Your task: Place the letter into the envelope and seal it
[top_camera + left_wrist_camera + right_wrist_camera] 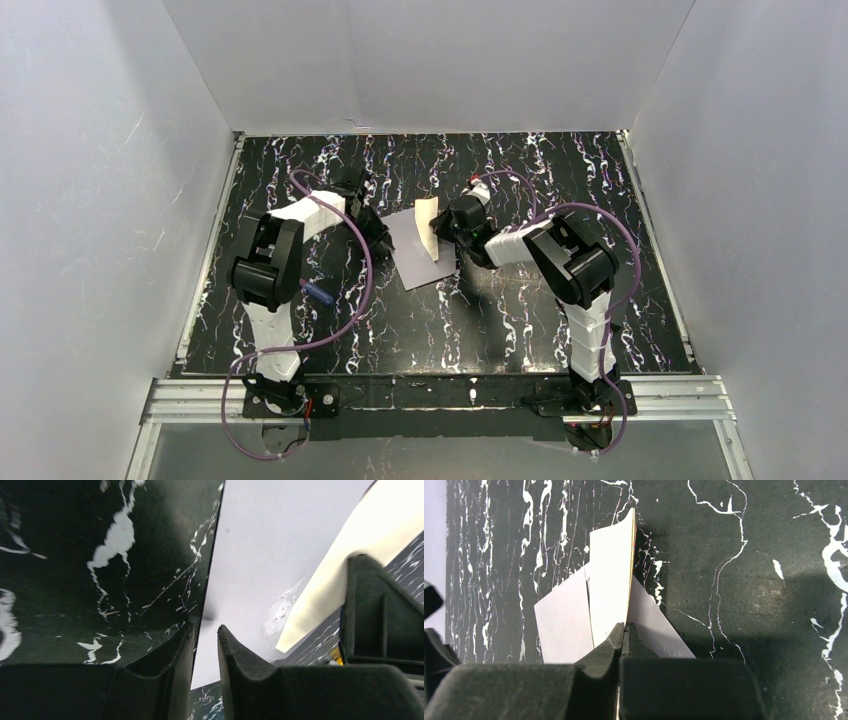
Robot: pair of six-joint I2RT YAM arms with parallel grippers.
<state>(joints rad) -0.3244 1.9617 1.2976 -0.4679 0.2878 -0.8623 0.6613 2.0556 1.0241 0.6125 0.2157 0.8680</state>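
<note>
The right hand [624, 627] is pressed together on the right edge of the letter [611, 580]. The letter stands on edge over the envelope [561, 625], with its long axis running front to back and its far tip reaching past the envelope. The envelope lies askew on the counter [749, 555]. The left hand [205, 630] has its fingers close together astride the envelope's left edge; I cannot tell whether they grip it
</note>
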